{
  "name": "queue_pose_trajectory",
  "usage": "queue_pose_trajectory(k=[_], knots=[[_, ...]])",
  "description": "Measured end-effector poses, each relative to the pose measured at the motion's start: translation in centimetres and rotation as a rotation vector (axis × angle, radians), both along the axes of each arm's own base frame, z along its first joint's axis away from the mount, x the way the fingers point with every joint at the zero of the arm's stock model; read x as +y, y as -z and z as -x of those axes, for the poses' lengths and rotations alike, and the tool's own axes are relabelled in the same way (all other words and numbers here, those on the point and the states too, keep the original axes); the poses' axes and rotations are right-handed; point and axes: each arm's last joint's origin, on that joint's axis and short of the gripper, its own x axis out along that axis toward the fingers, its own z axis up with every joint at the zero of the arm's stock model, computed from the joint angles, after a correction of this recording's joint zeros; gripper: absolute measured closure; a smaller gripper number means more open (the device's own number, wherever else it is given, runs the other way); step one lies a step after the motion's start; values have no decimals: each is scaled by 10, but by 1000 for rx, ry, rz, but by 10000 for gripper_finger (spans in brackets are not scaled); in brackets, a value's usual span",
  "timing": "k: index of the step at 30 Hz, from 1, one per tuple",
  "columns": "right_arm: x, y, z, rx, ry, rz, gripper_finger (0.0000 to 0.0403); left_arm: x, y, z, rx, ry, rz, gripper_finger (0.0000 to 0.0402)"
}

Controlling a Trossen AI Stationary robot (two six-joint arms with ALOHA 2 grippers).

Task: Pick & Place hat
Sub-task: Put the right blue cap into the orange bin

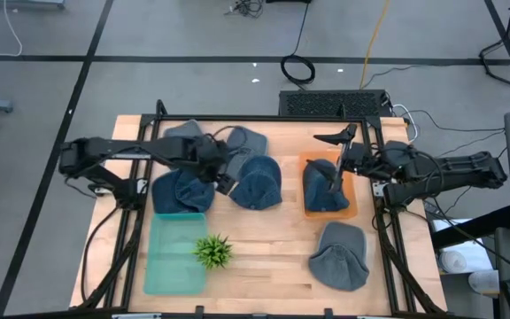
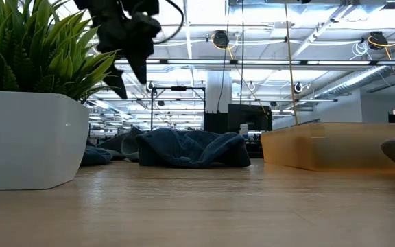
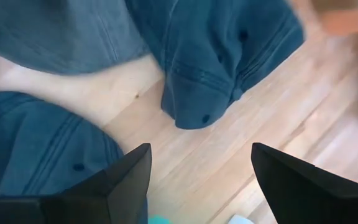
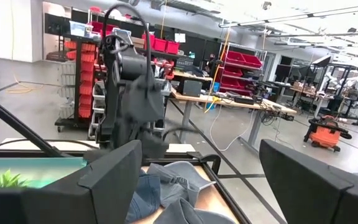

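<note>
The potted plant (image 2: pixel 33 89) fills the low view's left. The orange tray (image 1: pixel 351 209) holds one hat (image 1: pixel 322 190); the green tray (image 1: pixel 173 257) holds seemingly none. Six hats total. Left gripper (image 1: pixel 229 179) and right gripper (image 1: pixel 336 152) both gape, empty.

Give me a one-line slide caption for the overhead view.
Two arms over a wooden table strewn with blue hats: left gripper open between hats, right gripper above a hat in the orange tray.

2 black jointed arms w/ cables; dark wedge-shaped jaws.
</note>
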Motion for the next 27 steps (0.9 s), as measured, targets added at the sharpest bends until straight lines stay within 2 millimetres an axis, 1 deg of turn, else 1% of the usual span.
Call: queue_pose_trajectory(k=[3,7,10,13,19,24,27], knots=[[0,-1,2,-5,-5,-13,90,0,14,-9,42,7,10,129],[1,0,1,-3,-38,-28,90,2,30,-19,75,-1,-19,143],[2,0,1,-3,-79,-25,90,3,39,-29,50,-1,-28,151],[2,0,2,-2,-84,-24,90,4,44,-39,7,8,-17,153],[2,0,2,-1,-83,-20,90,5,59,-45,43,1,-19,153],[2,0,2,0,-84,-20,90,5,76,-50,94,-16,-27,150],[2,1,2,3,-84,-18,90,6,84,-55,96,-11,-18,147]])
